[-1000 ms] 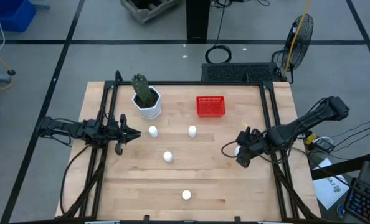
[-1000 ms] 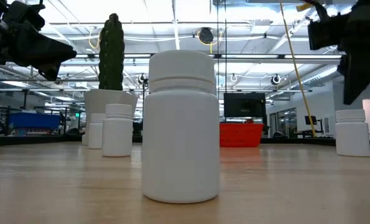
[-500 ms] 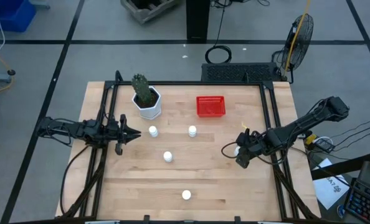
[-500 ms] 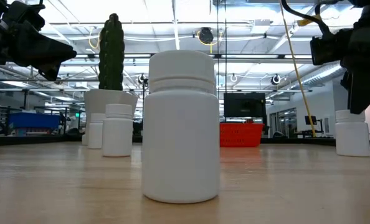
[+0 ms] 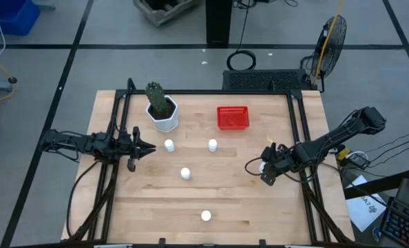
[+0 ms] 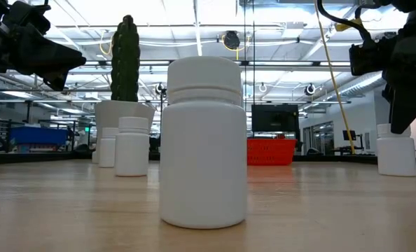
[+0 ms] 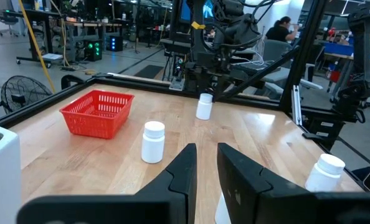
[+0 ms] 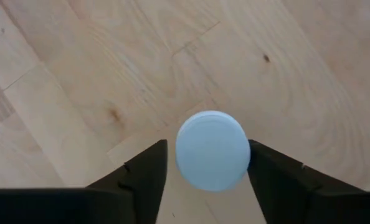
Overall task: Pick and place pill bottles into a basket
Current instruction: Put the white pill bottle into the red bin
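1. Leftmost, the left tool (image 5: 148, 147) waits at the counter's (image 5: 246, 207) left edge, its fingers (image 7: 179, 174) nearly together with a narrow gap and nothing between them.
2. Just beside it stand a cactus pot (image 5: 163, 110) and one pill bottle (image 5: 169, 145), upright.
3. Further along, a second bottle (image 5: 185, 173) stands mid-counter, a third (image 5: 206, 215) near the front edge, and a fourth (image 5: 213, 145) just in front of the red basket (image 5: 233, 118).
4. Rightmost, the right tool (image 5: 266, 169) points down over the fifth bottle (image 8: 211, 149); its fingers (image 8: 144, 171) are half open and closing on either side of the white cap, not clamped on it.
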Available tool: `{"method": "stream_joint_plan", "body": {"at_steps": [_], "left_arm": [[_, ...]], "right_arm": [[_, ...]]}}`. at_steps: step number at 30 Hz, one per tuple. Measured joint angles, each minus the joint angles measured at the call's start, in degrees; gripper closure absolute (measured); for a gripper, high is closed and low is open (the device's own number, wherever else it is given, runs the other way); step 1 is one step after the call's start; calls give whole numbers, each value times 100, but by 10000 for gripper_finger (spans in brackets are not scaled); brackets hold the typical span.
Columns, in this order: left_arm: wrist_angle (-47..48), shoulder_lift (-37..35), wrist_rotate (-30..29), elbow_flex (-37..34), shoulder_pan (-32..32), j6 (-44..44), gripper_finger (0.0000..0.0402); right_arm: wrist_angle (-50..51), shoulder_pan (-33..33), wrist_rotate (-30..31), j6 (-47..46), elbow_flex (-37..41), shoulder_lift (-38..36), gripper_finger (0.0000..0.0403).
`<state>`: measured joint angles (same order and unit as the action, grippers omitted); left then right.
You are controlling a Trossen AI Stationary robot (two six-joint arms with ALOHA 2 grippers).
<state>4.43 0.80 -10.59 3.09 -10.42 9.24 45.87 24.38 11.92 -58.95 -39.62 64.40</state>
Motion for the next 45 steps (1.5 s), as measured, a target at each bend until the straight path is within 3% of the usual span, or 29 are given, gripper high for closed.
{"method": "stream_joint_plan", "body": {"at_steps": [7, 21, 27, 35, 42, 45], "left_arm": [[0, 0, 0, 0, 0, 0, 334], [0, 0, 0, 0, -1, -1, 334], [-2, 0, 0, 0, 1, 0, 334], [0, 0, 0, 0, 1, 1, 334], [0, 0, 0, 0, 1, 0, 334], [0, 0, 0, 0, 1, -1, 334]], "right_arm": [[-2, 0, 0, 6, 0, -2, 252], [-530, -191, 459, 574, 0, -101, 255], [-1342, -679, 879, 1487, 0, -369, 248], [-2995, -1414, 1810, 3377, -2, -727, 253], [-4616, -2215, 1800, 4869, -3, -760, 254], [-4798, -2608, 1640, 5191, -118, -694, 254]]}}
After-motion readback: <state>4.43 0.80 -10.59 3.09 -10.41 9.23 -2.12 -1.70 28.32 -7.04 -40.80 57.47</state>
